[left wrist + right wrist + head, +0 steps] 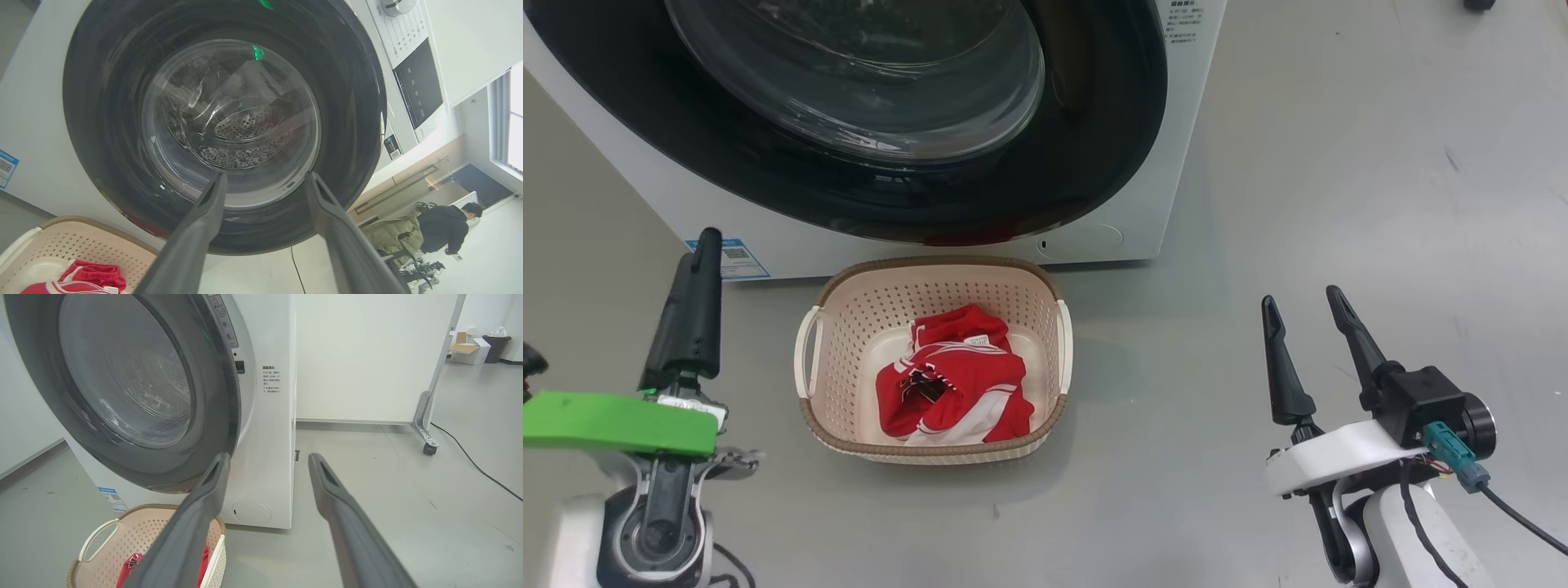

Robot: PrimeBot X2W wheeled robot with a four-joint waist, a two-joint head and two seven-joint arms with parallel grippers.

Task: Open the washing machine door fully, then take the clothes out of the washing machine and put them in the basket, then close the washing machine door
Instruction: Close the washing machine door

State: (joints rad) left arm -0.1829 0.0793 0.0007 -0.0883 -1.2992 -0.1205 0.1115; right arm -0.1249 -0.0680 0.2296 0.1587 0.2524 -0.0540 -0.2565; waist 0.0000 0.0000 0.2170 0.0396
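Note:
The washing machine (pixel 1094 237) stands at the top of the head view, and its glossy black washing machine door (pixel 866 196) stands a little ajar. On the floor just below stands the basket (pixel 931 265), holding red clothes (pixel 952 376) with white stripes. My left gripper (pixel 707 245) is left of the basket, seen side-on. In the left wrist view the left gripper (pixel 266 175) is open and points at the door's glass window (pixel 229 122). My right gripper (pixel 1300 298) hangs open and empty over bare floor, right of the basket. Through the window I see the steel drum (pixel 245 139).
A blue sticker (pixel 727 257) marks the machine's lower left corner. A white wheeled partition (pixel 367 355) with a castor (pixel 429 449) and a floor cable (pixel 470 457) lie right of the machine. A person (pixel 445 228) stands far off beside a chair with an olive coat (pixel 392 237).

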